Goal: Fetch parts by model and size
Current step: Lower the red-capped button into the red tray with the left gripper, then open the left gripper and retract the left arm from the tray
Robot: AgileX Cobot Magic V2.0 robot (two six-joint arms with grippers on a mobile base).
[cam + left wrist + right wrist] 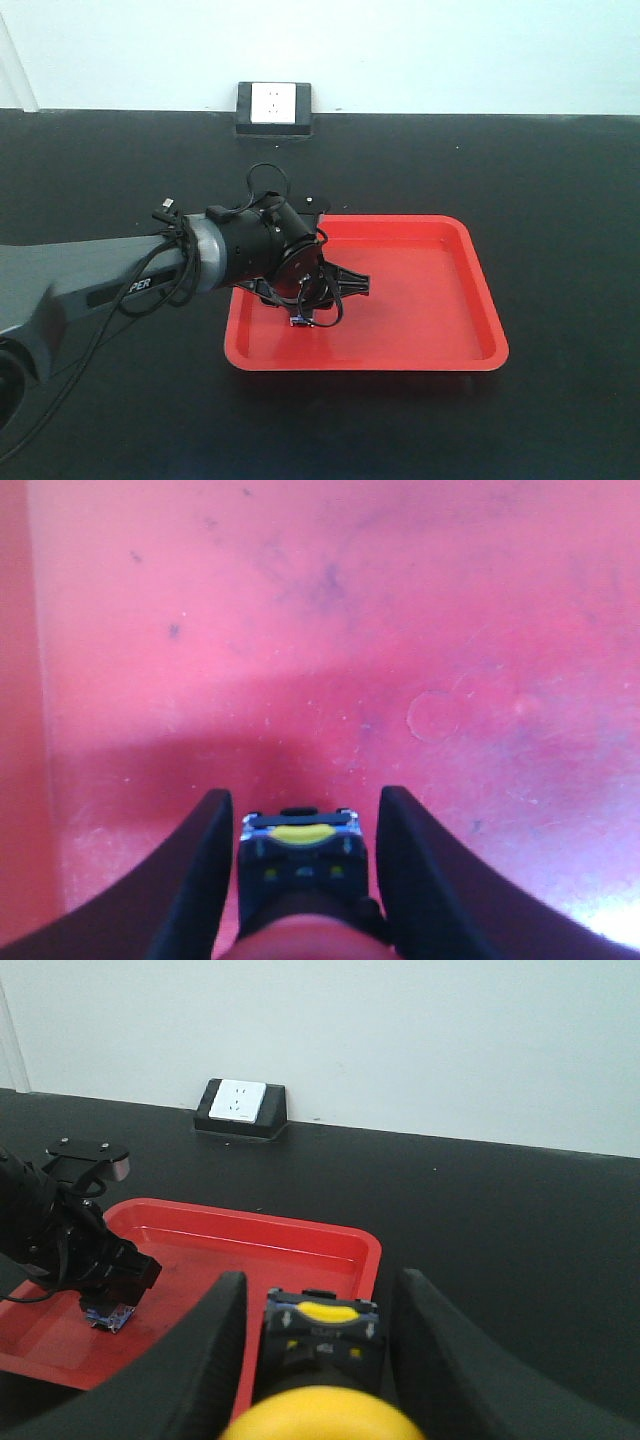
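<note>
The left gripper [300, 802] is closed on the red-capped button [300, 865], inside the left part of the red tray [440, 300] — the right gripper [320, 1288] clamps the yellow-capped button [320, 1335].

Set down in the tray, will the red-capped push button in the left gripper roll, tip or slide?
The red-capped push button looks rigid, its boxy body held square in the left gripper. Its rounded cap appears wider than the body, so it probably tips rather than rolls. The red tray has a smooth-looking floor; it may slide.
</note>
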